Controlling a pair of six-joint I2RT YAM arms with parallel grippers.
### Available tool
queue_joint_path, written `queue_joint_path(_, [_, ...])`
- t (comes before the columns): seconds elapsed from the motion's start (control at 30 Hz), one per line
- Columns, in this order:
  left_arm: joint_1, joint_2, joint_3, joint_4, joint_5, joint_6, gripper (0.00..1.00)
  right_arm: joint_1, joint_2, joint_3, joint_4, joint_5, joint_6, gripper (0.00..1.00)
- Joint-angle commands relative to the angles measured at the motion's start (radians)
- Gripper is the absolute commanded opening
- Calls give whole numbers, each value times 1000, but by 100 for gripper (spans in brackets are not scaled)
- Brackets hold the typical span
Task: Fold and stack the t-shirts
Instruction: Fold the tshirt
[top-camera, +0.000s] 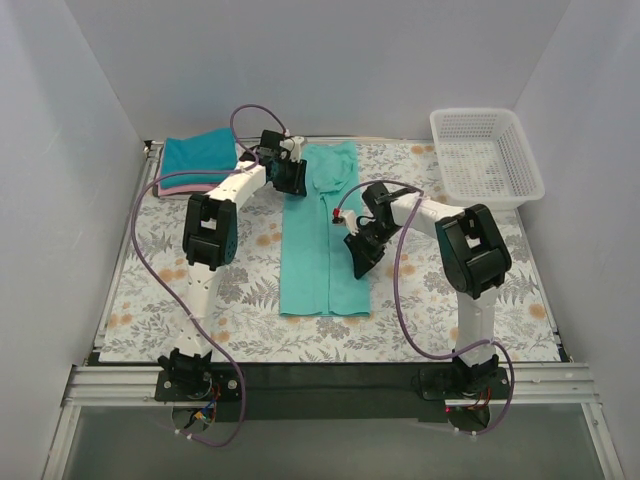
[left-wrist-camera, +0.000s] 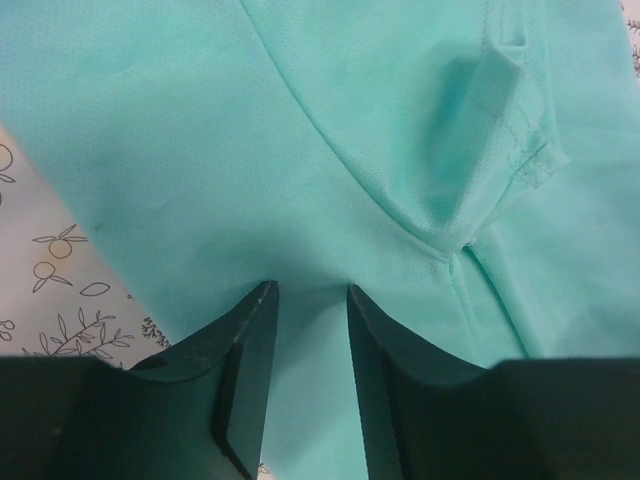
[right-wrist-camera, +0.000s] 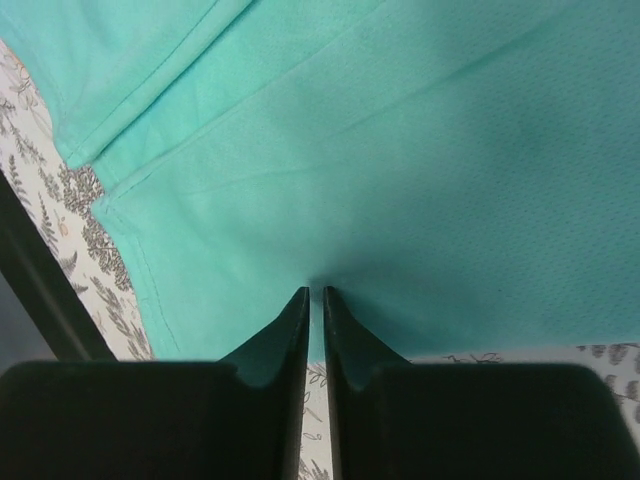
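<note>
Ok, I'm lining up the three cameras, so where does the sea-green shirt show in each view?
Top external: the sea-green shirt lies lengthwise at the picture's centre.
Left wrist: the shirt fills most of the frame, sleeve upper right.
Right wrist: the shirt fills most of the frame, its edge at left.
Shared landmark: the floral tablecloth beside the shirt's edge.

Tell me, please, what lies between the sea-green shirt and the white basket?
In the top view, the right arm and floral tablecloth lie between the sea-green shirt and the white basket.
</note>
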Motion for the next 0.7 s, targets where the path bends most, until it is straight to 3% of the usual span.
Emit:
queue_joint_path(0.0, [20,-44,-12,-9,-37,29,35,7,33,6,161,166,-24,18])
queue_joint_path(0.13, [41,-232,-174,76,108,36,43,8,-141,-37,142,111,-47,37])
queue_joint_path(0.2, [50,-342,-283,138,197,39,51,23,-224,-64,142,100,-61,39])
queue_joint_path(0.23, [52,-476,-344,211,219,41,58,31,-305,-101,142,106,-87,40])
queue_joint_path(0.27, [50,-538,-481,245,251,48,60,51,-347,-119,144,114,-104,40])
queue_joint_path(0.33, [50,-673,-611,315,302,94,63,72,-456,-167,148,133,-157,40])
queue_joint_path(0.47, [49,-998,-876,258,349,203,63,115,-623,-359,180,176,-295,40])
queue_joint_path(0.6, [-3,-1275,-1227,182,369,409,56,132,-813,-620,297,210,-484,36])
queue_joint_path(0.67, [-26,-1371,-1333,156,362,516,52,141,-907,-704,351,201,-565,33])
